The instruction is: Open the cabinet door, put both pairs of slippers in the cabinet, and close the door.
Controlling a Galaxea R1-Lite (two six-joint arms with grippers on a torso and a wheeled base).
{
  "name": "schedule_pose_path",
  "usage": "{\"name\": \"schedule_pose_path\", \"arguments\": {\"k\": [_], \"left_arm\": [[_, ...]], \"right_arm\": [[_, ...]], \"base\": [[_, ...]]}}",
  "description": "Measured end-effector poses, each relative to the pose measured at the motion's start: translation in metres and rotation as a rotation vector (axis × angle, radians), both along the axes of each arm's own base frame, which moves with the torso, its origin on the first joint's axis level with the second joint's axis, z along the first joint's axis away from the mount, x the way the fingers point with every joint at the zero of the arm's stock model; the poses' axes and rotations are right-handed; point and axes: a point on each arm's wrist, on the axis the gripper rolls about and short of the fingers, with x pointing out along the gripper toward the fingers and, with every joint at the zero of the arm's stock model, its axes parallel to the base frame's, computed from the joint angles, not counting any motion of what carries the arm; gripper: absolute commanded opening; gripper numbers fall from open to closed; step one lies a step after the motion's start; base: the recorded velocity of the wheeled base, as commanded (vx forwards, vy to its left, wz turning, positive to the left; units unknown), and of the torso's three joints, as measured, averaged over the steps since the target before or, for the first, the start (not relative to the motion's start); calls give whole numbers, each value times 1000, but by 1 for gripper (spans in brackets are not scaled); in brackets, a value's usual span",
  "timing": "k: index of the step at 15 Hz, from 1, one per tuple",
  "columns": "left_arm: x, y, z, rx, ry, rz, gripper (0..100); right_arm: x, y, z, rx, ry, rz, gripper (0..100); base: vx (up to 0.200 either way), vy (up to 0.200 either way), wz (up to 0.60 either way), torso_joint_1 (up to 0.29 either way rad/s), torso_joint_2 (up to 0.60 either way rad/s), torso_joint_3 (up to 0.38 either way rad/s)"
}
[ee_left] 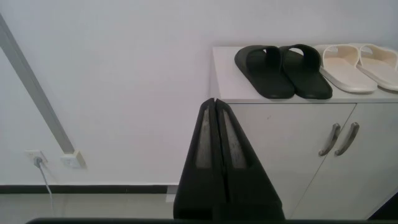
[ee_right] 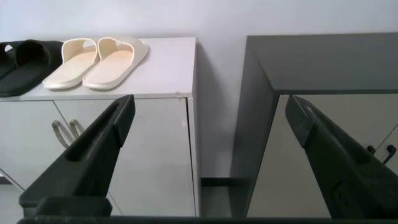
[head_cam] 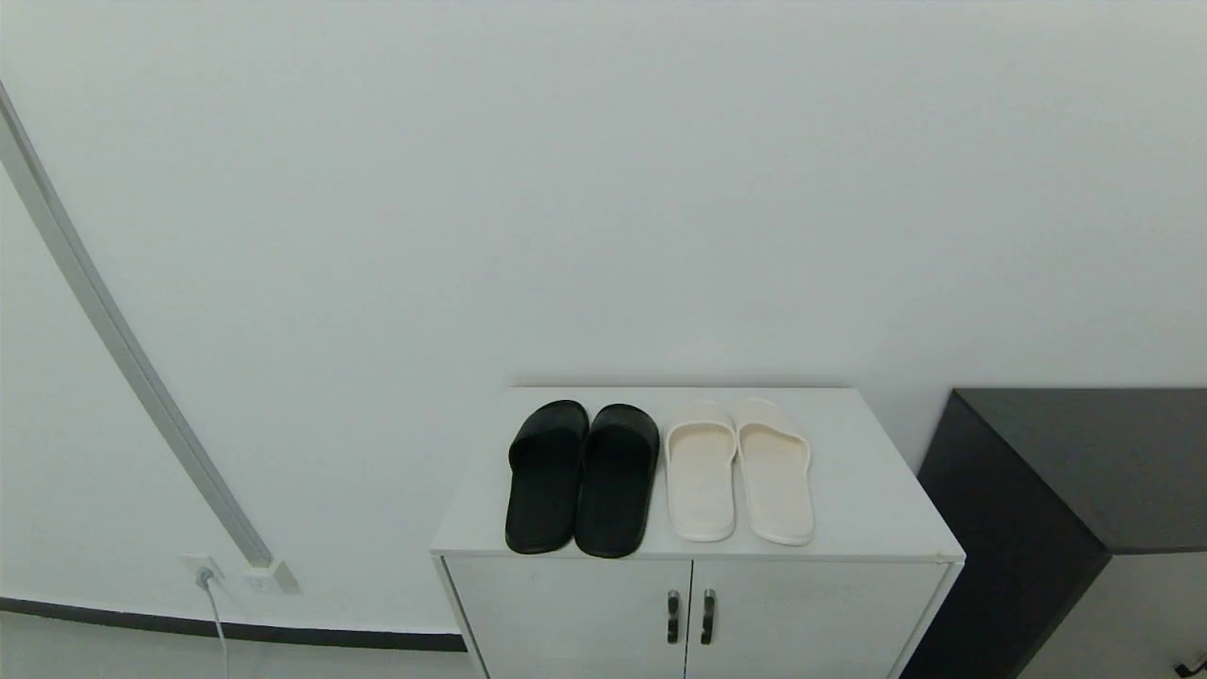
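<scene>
Both cabinet doors were shut, so opening likely came first; left gripper closed on nothing, right gripper spread empty, needing a handle between its jaws.

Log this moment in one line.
doors shut | black pair, white pair on cabinet | left tool shut | right tool open

Bright, even light — soft shadows, bowed edges

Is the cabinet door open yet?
No: both cabinet doors are shut flush, handles side by side, and the black slippers and white slippers lie on top.
</scene>
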Motion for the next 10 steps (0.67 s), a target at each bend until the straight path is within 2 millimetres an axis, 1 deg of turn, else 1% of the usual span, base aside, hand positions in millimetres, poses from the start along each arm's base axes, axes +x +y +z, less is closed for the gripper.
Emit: {"name": "schedule_pose_path", "arguments": {"k": [10], "left_arm": [[0, 0, 0, -3, 0, 0, 0]], "right_arm": [[0, 0, 2, -10, -6, -8, 100]], "base": [[0, 0, 0, 0, 0, 0]]}}
